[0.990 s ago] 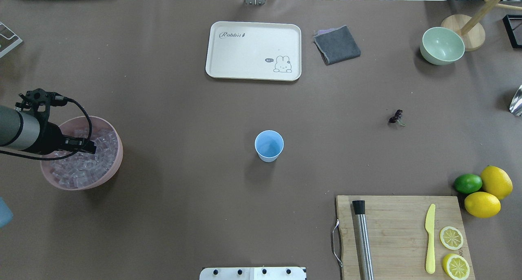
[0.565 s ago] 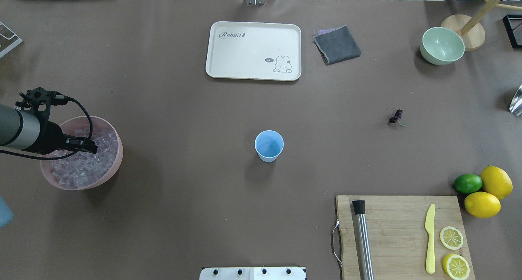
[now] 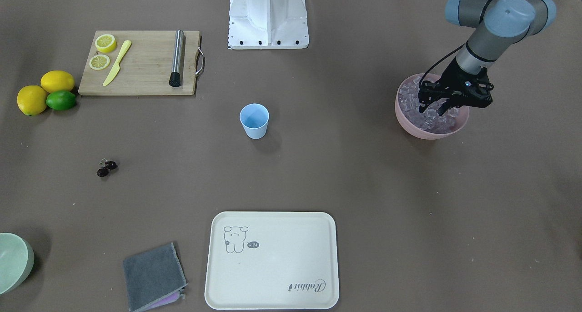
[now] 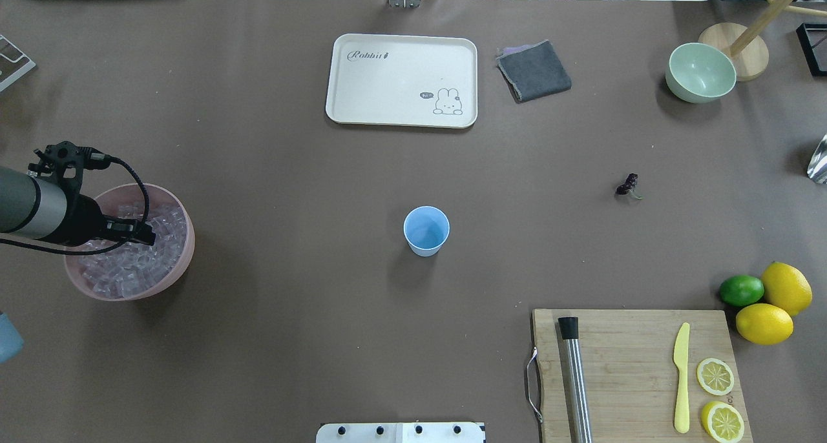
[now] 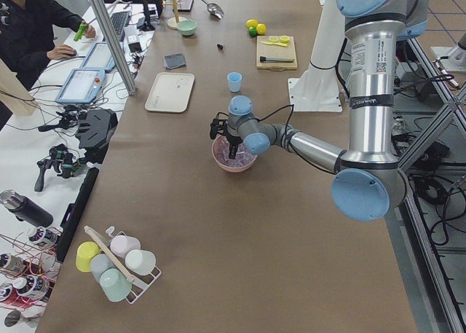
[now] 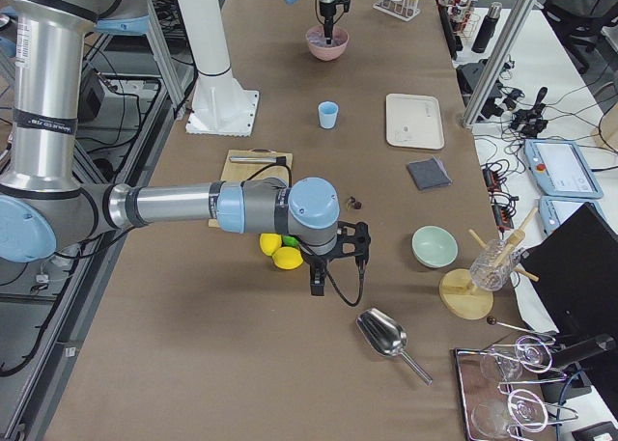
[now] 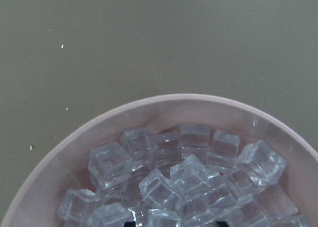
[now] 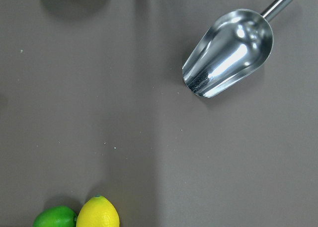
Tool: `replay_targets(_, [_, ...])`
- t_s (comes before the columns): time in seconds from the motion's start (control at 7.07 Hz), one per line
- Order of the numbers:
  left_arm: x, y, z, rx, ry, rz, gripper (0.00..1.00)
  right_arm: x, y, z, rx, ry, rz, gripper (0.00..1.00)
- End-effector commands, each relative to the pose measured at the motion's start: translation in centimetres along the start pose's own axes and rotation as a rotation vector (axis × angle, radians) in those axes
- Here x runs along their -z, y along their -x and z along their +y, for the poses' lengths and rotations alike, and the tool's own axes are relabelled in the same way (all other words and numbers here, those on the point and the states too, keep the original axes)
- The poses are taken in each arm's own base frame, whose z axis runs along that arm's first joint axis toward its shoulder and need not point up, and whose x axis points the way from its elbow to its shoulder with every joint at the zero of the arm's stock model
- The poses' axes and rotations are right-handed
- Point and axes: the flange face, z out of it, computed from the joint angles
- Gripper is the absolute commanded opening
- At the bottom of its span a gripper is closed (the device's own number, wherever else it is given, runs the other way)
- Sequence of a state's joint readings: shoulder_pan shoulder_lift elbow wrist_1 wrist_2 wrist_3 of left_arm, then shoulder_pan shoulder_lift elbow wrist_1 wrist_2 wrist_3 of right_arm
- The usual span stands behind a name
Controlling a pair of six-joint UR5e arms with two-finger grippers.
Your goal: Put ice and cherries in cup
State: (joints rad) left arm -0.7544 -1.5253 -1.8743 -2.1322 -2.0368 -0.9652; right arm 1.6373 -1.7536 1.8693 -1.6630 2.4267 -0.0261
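Note:
The light blue cup [image 4: 426, 230] stands upright at the table's middle, with nothing in it. The dark cherries [image 4: 628, 185] lie on the brown mat far to its right. The ice [image 4: 129, 268] fills a pink bowl [image 4: 184, 256] at the left edge. My left gripper [image 3: 432, 111] is open and points down into that bowl, its tips among the cubes [image 7: 184, 177]; whether a cube sits between them is hidden. My right gripper [image 6: 314, 285] hangs over bare mat beside the lemons, and it is open.
A cream tray [image 4: 402, 80], a grey cloth [image 4: 533, 70] and a pale green bowl [image 4: 700, 72] sit at the far side. A cutting board [image 4: 636, 372] holds a knife, a metal rod and lemon slices. Whole lemons and a lime [image 4: 741, 290] lie beside it. A metal scoop [image 8: 228, 50] lies under the right wrist.
The left wrist has stayed almost still over the ice. Nothing on the table has moved.

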Motion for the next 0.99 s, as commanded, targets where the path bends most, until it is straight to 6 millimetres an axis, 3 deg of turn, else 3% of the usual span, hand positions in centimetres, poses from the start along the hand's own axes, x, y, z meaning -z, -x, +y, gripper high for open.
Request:
replay_targets(0.0, [-0.32, -0.35, 0.15, -0.005, 0.005, 0.002, 0.62, -0.02, -0.08, 0.13, -0.002, 0.001, 0.000, 1.00])
replay_targets(0.42, [-0.61, -0.09, 0.23, -0.004, 0.009, -0.005, 0.62, -0.03, -0.18, 0.22, -0.006, 0.001, 0.000, 1.00])
replay_targets(0.85, [-0.41, -0.10, 0.24, -0.005, 0.000, -0.008, 0.04, 0.54, 0.41, 1.07, 0.003, -0.008, 0.000, 1.00])
